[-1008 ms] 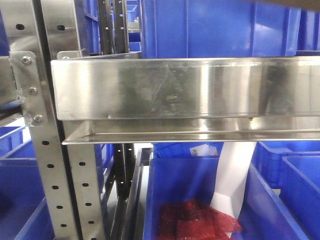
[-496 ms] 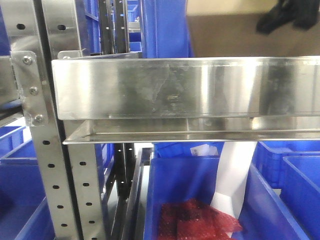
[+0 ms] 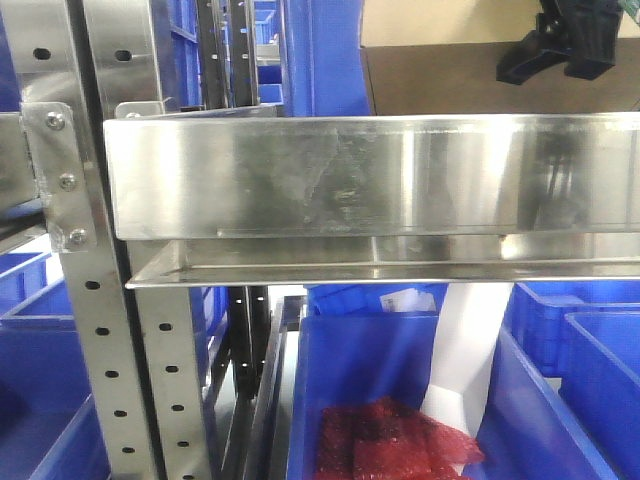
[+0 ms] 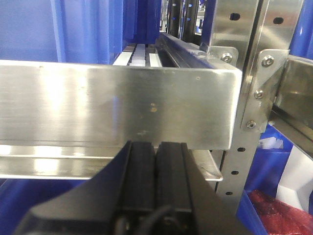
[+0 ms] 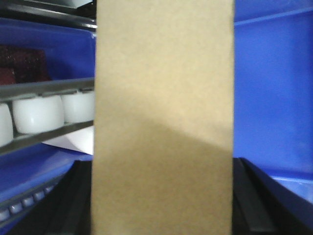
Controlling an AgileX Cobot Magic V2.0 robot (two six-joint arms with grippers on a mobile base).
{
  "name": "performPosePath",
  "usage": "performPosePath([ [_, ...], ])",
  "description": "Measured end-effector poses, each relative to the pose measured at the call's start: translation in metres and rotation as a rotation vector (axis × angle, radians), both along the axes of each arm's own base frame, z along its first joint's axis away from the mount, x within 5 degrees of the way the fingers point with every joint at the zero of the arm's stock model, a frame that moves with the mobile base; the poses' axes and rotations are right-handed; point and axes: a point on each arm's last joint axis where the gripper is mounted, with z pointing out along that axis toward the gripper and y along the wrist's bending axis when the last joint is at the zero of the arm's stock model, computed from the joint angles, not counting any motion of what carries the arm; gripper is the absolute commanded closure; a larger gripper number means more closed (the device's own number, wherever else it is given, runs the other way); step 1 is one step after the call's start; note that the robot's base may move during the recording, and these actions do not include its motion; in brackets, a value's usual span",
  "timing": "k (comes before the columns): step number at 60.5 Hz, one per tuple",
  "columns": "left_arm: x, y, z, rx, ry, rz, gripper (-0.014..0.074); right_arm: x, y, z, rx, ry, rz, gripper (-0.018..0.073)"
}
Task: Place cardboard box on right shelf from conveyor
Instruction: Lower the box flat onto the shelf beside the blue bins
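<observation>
The tan cardboard box [image 3: 440,75] hangs just above and behind the tall front lip of the stainless right shelf [image 3: 350,175], at the upper right. My right gripper [image 3: 558,50] is shut on its near end. In the right wrist view the cardboard box [image 5: 164,122] fills the middle, with black fingers [image 5: 249,196] pressed against both of its sides. My left gripper [image 4: 156,147] is shut and empty, its tips low in front of the shelf's lip [image 4: 98,103]. The conveyor is out of view.
Perforated grey uprights [image 3: 100,330] carry the shelf on the left. Blue bins stand behind and below; one bin [image 3: 340,380] holds red mesh [image 3: 390,440] and a white sheet [image 3: 465,350]. White rollers [image 5: 39,112] run left of the box in the right wrist view.
The cardboard box and my right gripper have come into the front view above the shelf's lip at the upper right, then shifted a little left. The shelf and bins have not moved.
</observation>
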Motion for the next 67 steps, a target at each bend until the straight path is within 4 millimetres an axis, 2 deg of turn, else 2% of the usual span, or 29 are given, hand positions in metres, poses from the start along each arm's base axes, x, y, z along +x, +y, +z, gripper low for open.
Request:
performPosePath([
  [5, 0.0, 0.0, 0.0, 0.0, 0.0, 0.0, 0.0713, 0.0, 0.0, 0.0, 0.026, 0.008, -0.013, -0.0078],
  [6, 0.0, 0.0, 0.0, 0.0, 0.0, 0.0, 0.0713, 0.0, 0.0, 0.0, 0.031, 0.009, -0.016, -0.0083],
  [16, 0.0, 0.0, 0.0, 0.0, 0.0, 0.0, 0.0713, 0.001, 0.002, 0.001, 0.086, 0.004, -0.037, -0.0059],
  [23, 0.0, 0.0, 0.0, 0.0, 0.0, 0.0, 0.0713, -0.005, 0.002, 0.008, 0.114, 0.006, -0.045, -0.0059],
  [39, 0.0, 0.0, 0.0, 0.0, 0.0, 0.0, 0.0713, -0.037, -0.005, 0.039, 0.258, 0.032, -0.087, -0.0059],
  [48, 0.0, 0.0, 0.0, 0.0, 0.0, 0.0, 0.0713, -0.058, -0.008, 0.055, 0.401, 0.08, -0.13, -0.0052],
  [52, 0.0, 0.0, 0.0, 0.0, 0.0, 0.0, 0.0713, -0.069, -0.011, 0.06, 0.497, 0.1, -0.17, -0.0019],
  [57, 0.0, 0.0, 0.0, 0.0, 0.0, 0.0, 0.0713, -0.088, -0.016, 0.065, 0.656, 0.123, -0.244, 0.0083],
  [67, 0.0, 0.0, 0.0, 0.0, 0.0, 0.0, 0.0713, -0.129, -0.03, 0.068, 0.967, 0.115, -0.351, 0.0382],
])
